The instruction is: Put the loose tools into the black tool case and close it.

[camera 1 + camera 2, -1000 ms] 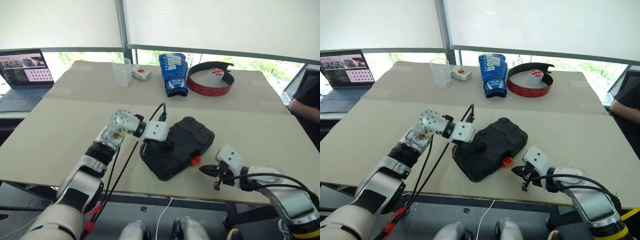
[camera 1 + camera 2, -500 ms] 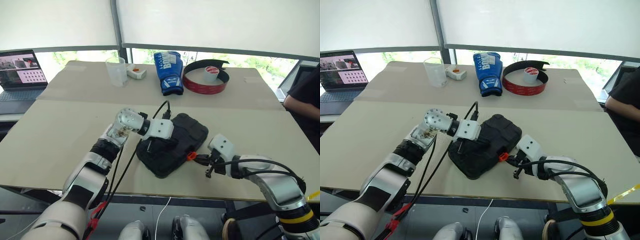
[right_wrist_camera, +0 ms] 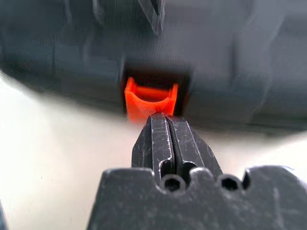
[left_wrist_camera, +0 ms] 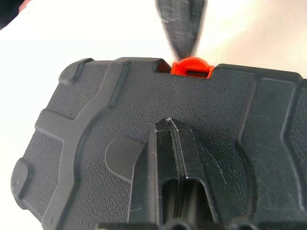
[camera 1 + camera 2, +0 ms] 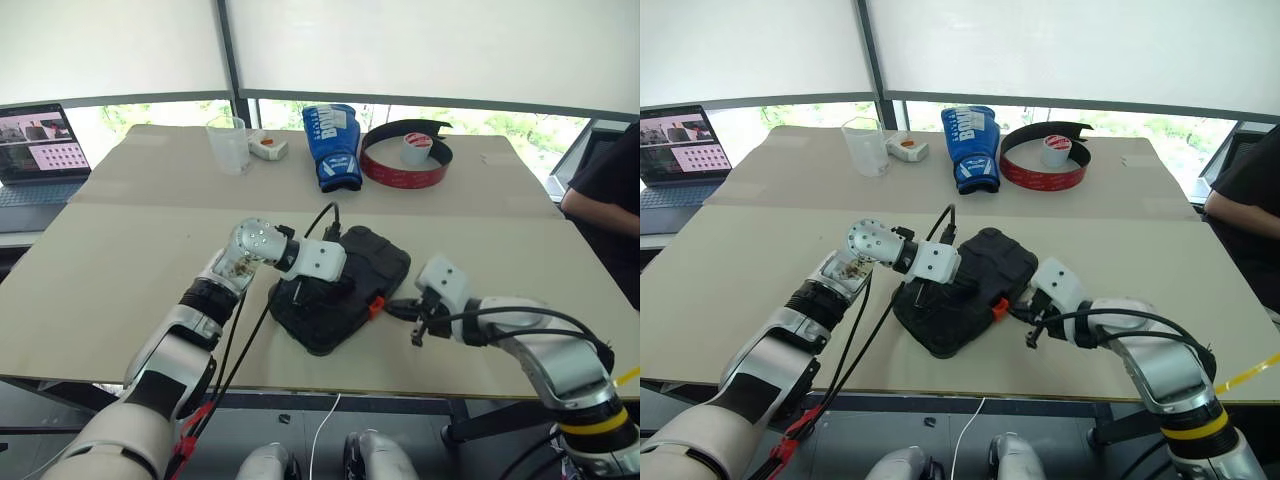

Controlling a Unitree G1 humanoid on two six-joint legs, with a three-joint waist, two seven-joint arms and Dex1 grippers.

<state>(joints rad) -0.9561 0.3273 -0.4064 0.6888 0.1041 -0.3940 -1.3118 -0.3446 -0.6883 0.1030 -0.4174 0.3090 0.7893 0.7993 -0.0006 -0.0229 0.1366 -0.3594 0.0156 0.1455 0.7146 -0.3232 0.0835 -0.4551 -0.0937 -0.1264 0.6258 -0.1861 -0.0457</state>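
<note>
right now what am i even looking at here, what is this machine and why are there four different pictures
This is a humanoid robot with two arms, each ending in a hand of two black fingers. Two pictures come from cameras in its head, looking down over a beige table. The other two come from cameras on its wrists, looking along the fingers.

The closed black tool case lies in front of it. The left hand, fingers shut, rests on the lid. The right hand, also shut and holding nothing, points at the case's orange latch.

At the far side of the table stand a clear cup, a blue boxing glove, and a black-and-red curved band around a tape roll. A laptop sits at the left.
</note>
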